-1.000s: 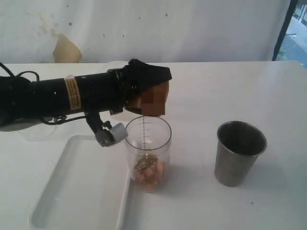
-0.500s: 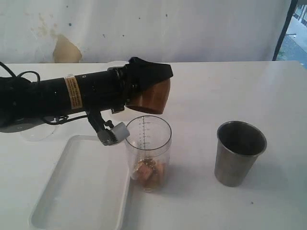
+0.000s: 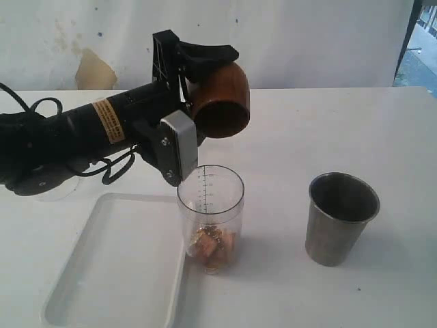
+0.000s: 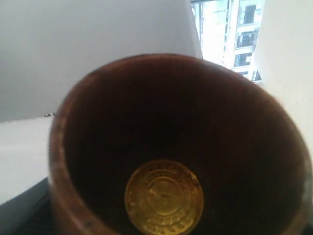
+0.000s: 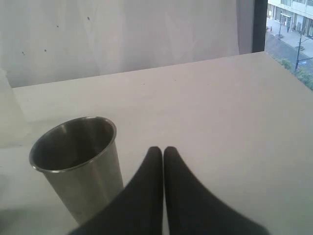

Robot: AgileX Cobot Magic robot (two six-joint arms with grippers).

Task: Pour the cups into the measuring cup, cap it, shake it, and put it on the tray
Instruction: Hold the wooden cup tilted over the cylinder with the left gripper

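Closest to me lies the tray (image 3: 102, 273), on the table (image 3: 382, 137). Just beside it stands the measuring cup (image 3: 210, 201). It is upright, has no lid, and has little bits (image 3: 213, 244) at the bottom. To its right, apart from it, stands the steel tumbler (image 3: 340, 219). My right gripper (image 5: 163, 159) is near the tumbler, squeezed closed on nothing. If I push in like that, I think I will knock the tumbler over. Farther back and higher up, my left gripper (image 3: 205, 82) hugs the wooden cup (image 3: 225, 106). The cup is tipped on its side and not touching the measuring cup. A round gold thing (image 4: 164, 198) sits inside it, and I cannot tell if it is loose. If it is, it may drop onto the table. Swinging low could bump the measuring cup and spill it.
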